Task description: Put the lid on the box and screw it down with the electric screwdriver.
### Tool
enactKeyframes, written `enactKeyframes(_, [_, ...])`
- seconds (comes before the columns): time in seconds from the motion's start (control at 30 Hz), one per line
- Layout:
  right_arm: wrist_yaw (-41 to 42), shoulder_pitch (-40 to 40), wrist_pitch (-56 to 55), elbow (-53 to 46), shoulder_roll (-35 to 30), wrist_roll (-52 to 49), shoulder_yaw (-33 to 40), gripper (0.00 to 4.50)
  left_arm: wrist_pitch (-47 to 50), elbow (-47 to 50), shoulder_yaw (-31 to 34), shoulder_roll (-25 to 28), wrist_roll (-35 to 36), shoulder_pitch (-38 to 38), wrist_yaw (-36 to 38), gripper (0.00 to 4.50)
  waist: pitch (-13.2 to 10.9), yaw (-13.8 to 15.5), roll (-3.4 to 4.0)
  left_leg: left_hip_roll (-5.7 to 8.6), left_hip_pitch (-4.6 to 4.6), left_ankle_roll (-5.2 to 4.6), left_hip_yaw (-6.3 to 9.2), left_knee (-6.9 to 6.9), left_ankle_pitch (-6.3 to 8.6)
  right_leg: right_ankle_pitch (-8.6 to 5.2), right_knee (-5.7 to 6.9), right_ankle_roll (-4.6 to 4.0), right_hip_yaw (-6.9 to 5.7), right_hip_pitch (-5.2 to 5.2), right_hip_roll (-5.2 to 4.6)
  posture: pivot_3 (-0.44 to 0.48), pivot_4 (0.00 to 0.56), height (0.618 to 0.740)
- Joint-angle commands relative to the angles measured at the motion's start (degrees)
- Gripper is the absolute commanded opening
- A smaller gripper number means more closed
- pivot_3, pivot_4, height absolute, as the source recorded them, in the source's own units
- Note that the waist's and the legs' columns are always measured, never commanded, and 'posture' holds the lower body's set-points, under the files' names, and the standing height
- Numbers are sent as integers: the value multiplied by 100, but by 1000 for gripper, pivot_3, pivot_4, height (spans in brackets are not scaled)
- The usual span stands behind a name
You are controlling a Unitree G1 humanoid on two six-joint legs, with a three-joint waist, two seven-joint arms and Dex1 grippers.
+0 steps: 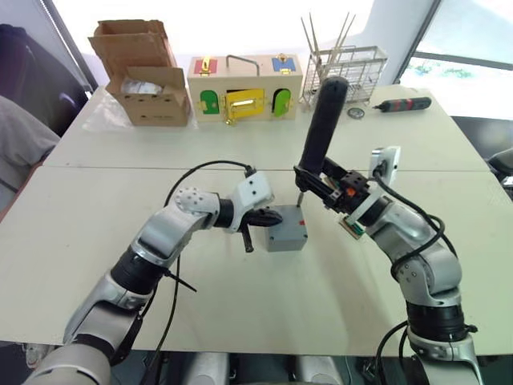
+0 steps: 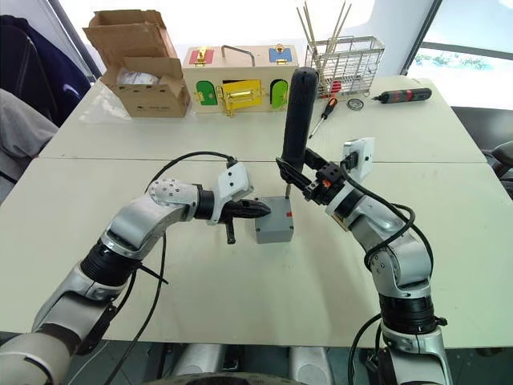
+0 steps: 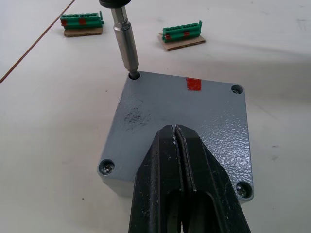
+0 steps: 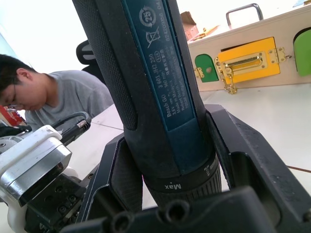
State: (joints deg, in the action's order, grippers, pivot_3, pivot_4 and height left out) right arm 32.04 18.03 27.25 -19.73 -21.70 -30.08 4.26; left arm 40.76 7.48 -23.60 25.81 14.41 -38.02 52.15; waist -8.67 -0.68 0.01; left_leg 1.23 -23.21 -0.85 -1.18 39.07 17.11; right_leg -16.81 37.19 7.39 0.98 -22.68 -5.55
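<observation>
The grey box (image 1: 287, 236) stands mid-table with the lid (image 3: 204, 116) lying flat on top, a red mark (image 3: 193, 84) near one edge. Screw heads show in three lid corners. The electric screwdriver (image 1: 322, 120) stands nearly upright, and its metal bit (image 3: 125, 39) is seated in the remaining corner hole. My right gripper (image 1: 317, 180) is shut around the driver's lower body (image 4: 160, 97). My left gripper (image 3: 175, 127) is shut, its tips resting over the middle of the lid from the left side.
At the back of the table stand a brown cardboard box (image 1: 144, 76), a wooden box with coloured doors (image 1: 244, 88), a wire rack (image 1: 345, 72) and a slim black-and-red driver (image 1: 405, 104). Two green terminal blocks (image 3: 182, 33) lie to the right of the box. A person (image 1: 20, 152) sits at the left.
</observation>
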Motion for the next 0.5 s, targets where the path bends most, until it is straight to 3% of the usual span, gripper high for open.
enactKeyframes(0.03, [167,-226,136,-68,-13,-16,-312,1759,161,-167,-307,101,-205,119,89,0,8,0,-7,0,0,0,1,0,0,0,0,0,0,0,0,0,150,740])
enactKeyframes(0.5, [126,-247,88,-20,114,50,-384,1759,251,-183,-261,-16,-233,201,51,0,38,1,-33,-4,19,-25,3,-7,16,-1,-2,-1,0,16,1,0,150,740])
